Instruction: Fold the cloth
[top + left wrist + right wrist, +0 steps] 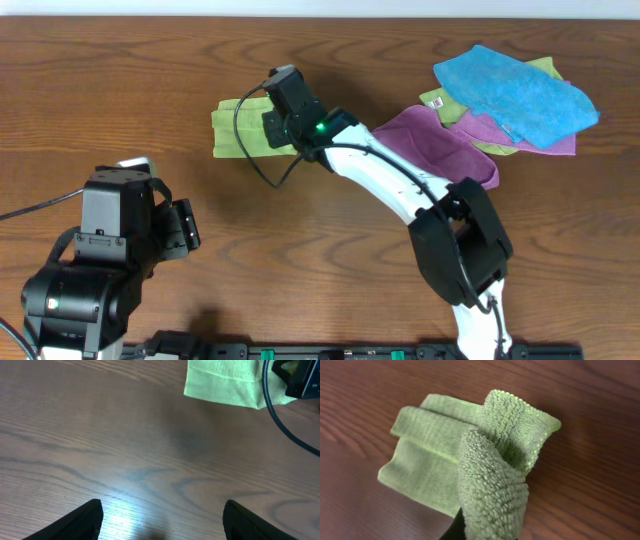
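The lime-green cloth (235,128) lies folded on the table at the upper left of centre. My right gripper (280,125) is over its right end, shut on a raised fold of the cloth (495,480) that curls up and over the rest in the right wrist view; the fingertips are hidden behind the fabric. My left gripper (162,525) hangs open over bare wood, nearer the table's front left, with the cloth's edge (225,382) well beyond it. Nothing sits between its fingers (85,520).
A pile of cloths sits at the back right: a blue one (515,92) on top, a purple one (445,145), and a paler yellow-green one with a white label (440,100). A black cable (250,150) loops off the right wrist over the cloth.
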`<state>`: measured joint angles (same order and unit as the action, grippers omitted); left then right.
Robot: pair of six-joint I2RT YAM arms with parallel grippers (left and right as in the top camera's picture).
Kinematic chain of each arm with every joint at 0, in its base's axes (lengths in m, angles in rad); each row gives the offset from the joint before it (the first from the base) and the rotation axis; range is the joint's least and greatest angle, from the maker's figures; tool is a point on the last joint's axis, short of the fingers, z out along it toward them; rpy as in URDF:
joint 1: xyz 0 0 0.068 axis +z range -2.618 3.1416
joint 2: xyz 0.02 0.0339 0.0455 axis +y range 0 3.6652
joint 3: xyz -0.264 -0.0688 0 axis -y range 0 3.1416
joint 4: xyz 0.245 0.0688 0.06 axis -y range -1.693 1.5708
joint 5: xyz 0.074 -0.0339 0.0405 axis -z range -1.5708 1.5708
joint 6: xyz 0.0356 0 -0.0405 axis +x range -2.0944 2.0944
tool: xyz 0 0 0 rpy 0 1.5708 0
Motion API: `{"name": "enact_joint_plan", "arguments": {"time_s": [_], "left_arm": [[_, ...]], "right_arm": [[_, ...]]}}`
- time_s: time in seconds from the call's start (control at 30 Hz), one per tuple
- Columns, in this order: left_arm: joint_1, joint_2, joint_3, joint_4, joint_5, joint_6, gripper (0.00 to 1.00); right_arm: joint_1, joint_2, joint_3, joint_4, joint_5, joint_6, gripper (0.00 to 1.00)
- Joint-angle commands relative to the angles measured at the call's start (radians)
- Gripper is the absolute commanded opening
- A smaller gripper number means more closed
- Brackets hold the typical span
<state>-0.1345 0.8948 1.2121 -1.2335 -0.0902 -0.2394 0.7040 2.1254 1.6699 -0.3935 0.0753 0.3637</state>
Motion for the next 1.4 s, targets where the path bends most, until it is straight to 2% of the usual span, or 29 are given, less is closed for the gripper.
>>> {"name": "enact_joint_plan", "arguments": {"time_s": [0.0, 0.57, 1.0, 1.37], "left_arm": [[0.003, -0.004, -0.005, -0.01, -0.017, -0.012, 0.78], [0.003, -0.01, -0.005, -0.026, 0.039, -0.027, 0.78], [0.003, -0.01, -0.005, -0.03, 0.039, -0.027, 0.78], [0.003, -0.01, -0.005, -0.056, 0.04, -0.027, 0.78]], "right_arm": [[0.012, 0.015, 0.023, 0.006, -0.005, 0.008, 0.01], [0.044, 0.111, 0.023, 0.303, -0.013, 0.033, 0.02], [0.121, 0.158, 0.023, 0.361, -0.012, 0.037, 0.02], [0.122, 0.241, 0.023, 0.55, 0.011, 0.04, 0.05]]}}
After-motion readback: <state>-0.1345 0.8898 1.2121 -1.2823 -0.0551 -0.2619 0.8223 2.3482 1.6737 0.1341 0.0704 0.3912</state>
